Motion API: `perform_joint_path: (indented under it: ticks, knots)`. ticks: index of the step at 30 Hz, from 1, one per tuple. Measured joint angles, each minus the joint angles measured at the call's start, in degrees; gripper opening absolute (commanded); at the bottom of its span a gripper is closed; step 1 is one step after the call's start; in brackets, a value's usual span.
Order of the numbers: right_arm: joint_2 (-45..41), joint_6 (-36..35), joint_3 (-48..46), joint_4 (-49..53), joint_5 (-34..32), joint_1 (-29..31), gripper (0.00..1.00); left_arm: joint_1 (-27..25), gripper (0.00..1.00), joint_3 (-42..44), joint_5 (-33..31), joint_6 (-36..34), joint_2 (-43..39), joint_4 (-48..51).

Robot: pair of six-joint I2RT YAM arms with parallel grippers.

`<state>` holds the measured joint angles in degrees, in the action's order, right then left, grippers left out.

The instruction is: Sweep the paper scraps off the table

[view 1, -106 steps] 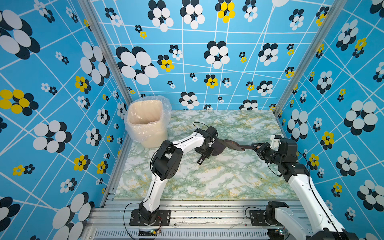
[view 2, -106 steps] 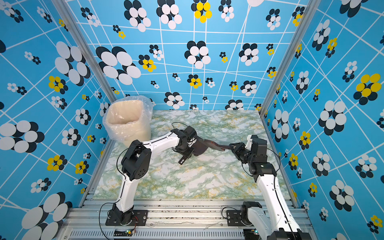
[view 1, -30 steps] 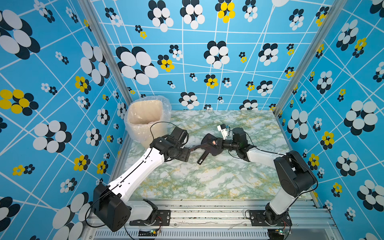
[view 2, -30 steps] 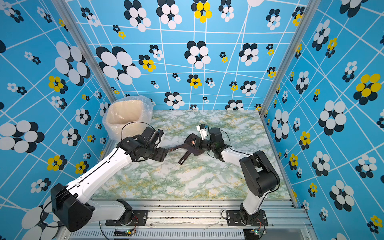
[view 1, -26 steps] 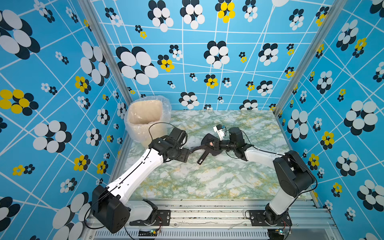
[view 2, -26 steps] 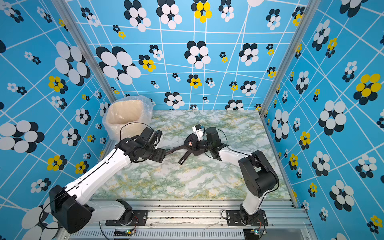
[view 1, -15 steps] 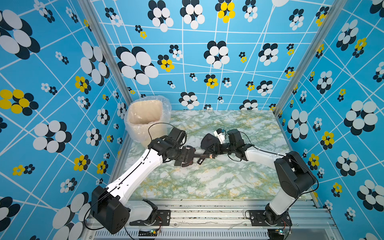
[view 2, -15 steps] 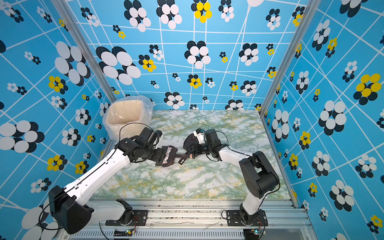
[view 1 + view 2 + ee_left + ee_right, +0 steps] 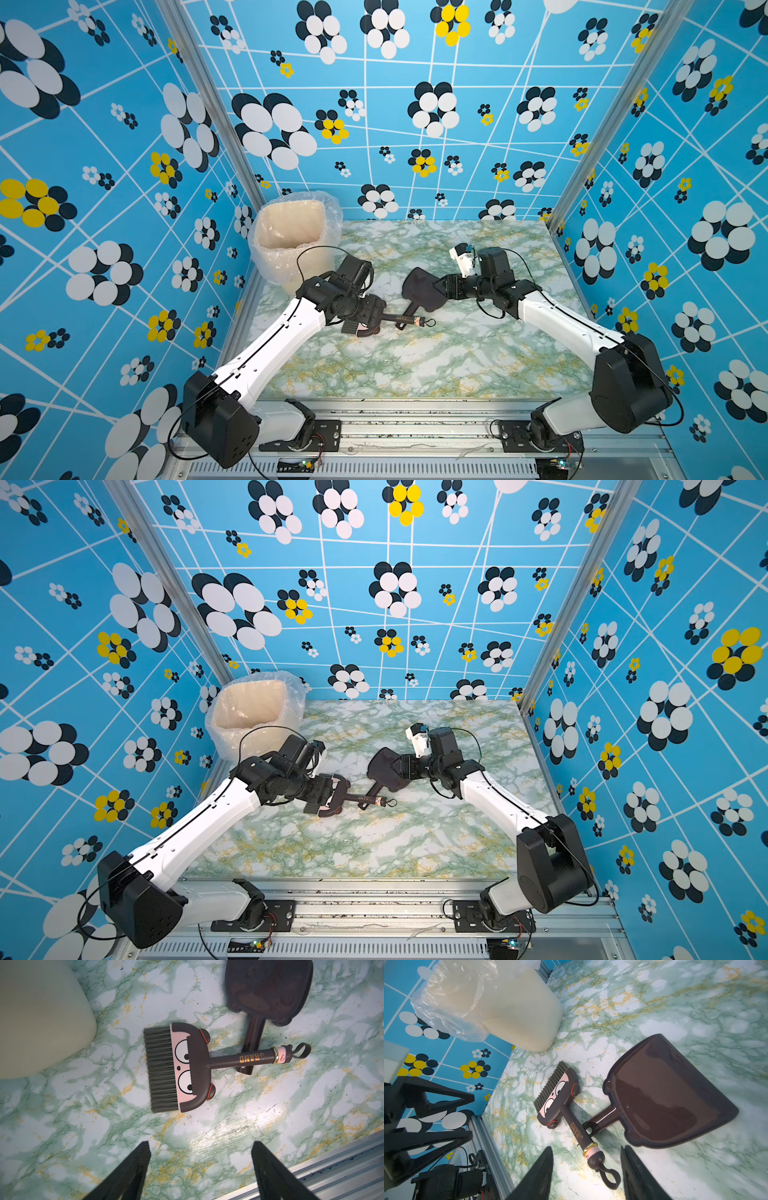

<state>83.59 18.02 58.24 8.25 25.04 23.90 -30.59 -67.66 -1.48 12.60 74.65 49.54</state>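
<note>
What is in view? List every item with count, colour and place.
brush: one, dark brown with pink face and grey bristles, lying on the table, handle across the dustpan handle
dustpan: one, dark brown, flat on the table
bin: one, cream, far left corner
bin liner: one, clear, over the bin's rim
table: one, white-green-yellow marble
walls: three, blue, flower-patterned
left gripper: black, open, empty, near the brush head
right gripper: black, open, empty, beside the dustpan

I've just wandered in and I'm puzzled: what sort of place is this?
Likely a robot test booth, not a home: two robot arms bolted to an aluminium frame, flower-print walls boxing in a marble-print table.
</note>
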Motion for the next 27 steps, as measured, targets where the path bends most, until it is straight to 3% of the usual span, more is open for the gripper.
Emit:
perform_joint_path:
  ticks: [1, 2, 9, 17, 27]
  knots:
    - [-0.66, -0.55, 0.0, 1.14, -0.61, -0.17, 0.55, -0.02, 0.84, 0.33, 0.09, 0.11, -0.11, -0.7]
    - [-1.36, -1.07, 0.0, 2.4, -1.22, -0.42, 0.54, -0.02, 0.99, 0.85, 0.2, 0.24, -0.26, -1.51]
    - [-9.14, -5.66, -1.75, 7.45, -5.16, -3.1, 0.55, -0.17, 0.99, 5.38, 0.42, 0.92, -4.48, -7.08]
    - [-17.94, -9.68, -8.15, 8.96, -7.63, -9.09, 0.56, -1.44, 0.99, 14.14, 0.22, -0.63, -14.75, -15.19]
    - [-21.94, -11.43, -14.84, 7.82, -8.28, -16.02, 0.57, -1.49, 0.99, 24.2, -1.25, -1.81, -24.63, -22.1]
